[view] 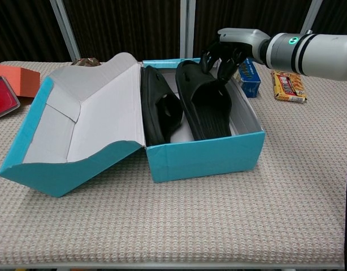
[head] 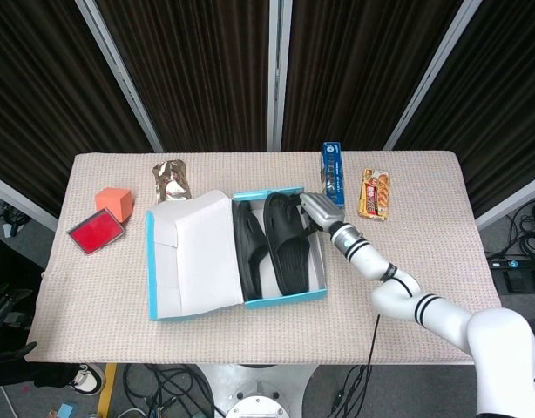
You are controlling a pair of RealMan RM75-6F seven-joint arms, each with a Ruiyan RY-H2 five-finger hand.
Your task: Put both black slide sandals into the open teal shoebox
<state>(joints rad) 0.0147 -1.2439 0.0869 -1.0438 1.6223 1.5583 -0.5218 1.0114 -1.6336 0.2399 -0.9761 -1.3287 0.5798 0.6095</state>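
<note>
- No text, brand, number or sign can be read in either view.
- Blue carton (head: 333, 171), just beyond the shoebox (head: 283, 301): white print on its faces, too small to read.
- Snack pack (head: 375, 193), right of the blue carton: red and yellow print, illegible.
- Foil pack (head: 172, 181), beyond the shoebox lid: markings blurred.
- Shoebox, sandals (head: 274, 243), red items: no lettering visible.
</note>
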